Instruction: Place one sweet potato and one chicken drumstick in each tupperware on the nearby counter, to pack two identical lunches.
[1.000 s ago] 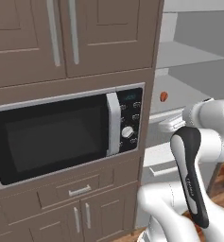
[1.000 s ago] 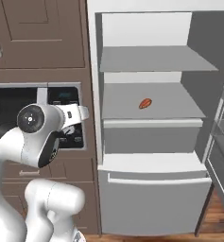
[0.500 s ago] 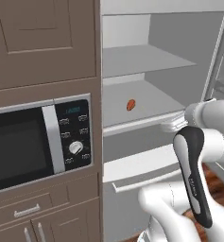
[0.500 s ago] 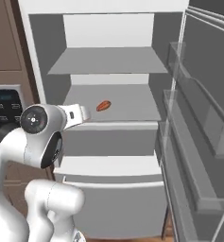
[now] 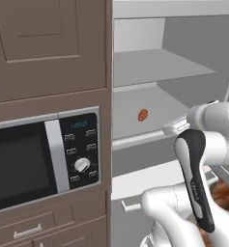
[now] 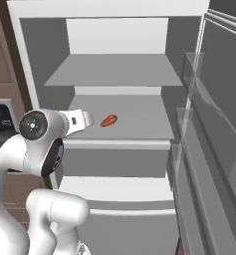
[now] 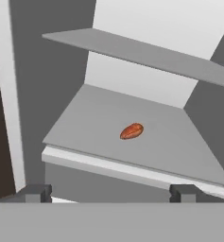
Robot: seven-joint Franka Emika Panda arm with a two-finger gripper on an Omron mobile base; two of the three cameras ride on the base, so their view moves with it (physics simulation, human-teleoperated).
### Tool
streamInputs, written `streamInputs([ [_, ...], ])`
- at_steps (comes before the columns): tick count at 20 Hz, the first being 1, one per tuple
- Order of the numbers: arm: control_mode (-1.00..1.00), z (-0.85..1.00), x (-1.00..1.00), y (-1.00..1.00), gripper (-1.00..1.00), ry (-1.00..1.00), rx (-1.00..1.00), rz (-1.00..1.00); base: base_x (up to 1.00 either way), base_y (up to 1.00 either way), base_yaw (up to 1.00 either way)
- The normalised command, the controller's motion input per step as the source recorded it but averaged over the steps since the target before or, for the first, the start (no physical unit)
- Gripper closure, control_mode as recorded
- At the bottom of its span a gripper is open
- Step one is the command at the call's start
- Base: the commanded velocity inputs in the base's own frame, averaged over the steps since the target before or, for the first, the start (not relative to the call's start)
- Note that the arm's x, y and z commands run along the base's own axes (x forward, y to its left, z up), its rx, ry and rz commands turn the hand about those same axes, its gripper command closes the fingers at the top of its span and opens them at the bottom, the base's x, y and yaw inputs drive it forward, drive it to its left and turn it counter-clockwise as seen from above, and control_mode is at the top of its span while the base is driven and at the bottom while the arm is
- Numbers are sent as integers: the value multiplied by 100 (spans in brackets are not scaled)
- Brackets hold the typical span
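Sweet potato (image 7: 131, 131) — long axis crosswise, shelf-flat

Illumination is even and diffuse, with no visible source. The open grey refrigerator interior (image 6: 124, 74) shows soft shading beneath each shelf; its white rear wall, upper centre, is brightest. No glare. Rendering is slightly soft throughout, without edge distortion.

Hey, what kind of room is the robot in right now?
A kitchen, rendered: an open fridge with a sweet potato on its shelf, a built-in microwave, and brown cabinets above.
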Motion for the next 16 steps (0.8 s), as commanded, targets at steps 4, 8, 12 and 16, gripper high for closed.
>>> streamInputs([
  [4,100,0,0,0,-100,0,0,0,-5,-56,-9],
  [8,100,0,0,0,-100,0,0,0,-9,-50,-18],
  [12,100,0,0,0,-100,0,0,0,4,16,-20],
  [16,-100,-56,-9,29,-100,8,-4,-17,0,0,0],
])
